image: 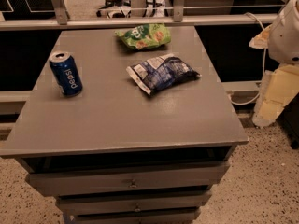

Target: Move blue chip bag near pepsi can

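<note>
The blue chip bag point(161, 72) lies flat on the grey tabletop point(117, 115), right of centre, dark blue with white patches. The pepsi can point(66, 73) stands upright near the table's left edge, well apart from the bag. My gripper point(274, 96) hangs off the table's right side, below the white arm housing point(286, 29), and is away from both objects and holds nothing.
A green chip bag point(144, 36) lies at the back of the table, just behind the blue bag. The table is a drawer unit with drawers point(131, 183) below the front edge. A rail point(140, 21) runs behind it. Speckled floor shows on the right.
</note>
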Controlling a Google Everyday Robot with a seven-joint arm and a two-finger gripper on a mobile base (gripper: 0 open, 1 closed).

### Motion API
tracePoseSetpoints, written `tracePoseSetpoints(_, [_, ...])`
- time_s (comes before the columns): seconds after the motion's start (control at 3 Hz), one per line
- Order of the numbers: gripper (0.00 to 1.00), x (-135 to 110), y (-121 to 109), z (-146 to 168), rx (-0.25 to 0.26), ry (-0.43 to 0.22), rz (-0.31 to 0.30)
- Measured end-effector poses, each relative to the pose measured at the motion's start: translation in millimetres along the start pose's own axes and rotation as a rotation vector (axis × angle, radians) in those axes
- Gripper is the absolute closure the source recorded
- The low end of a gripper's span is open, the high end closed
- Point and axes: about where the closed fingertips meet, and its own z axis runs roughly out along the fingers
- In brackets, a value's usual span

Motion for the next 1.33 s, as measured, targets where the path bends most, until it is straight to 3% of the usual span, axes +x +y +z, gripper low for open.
tracePoseSetpoints(0.33, [0.0, 0, 0, 0, 0.0, 0.0, 0.0])
tracePoseSetpoints(0.67, [0.0, -1, -9, 3, -0.003, -0.139, 0.047])
tracePoseSetpoints(1.0, [0.0, 1, -30, 11, 0.044, -0.338, 0.109])
tracePoseSetpoints(1.33, [0.0, -3, -73, 23, 0.175, -0.505, 0.181])
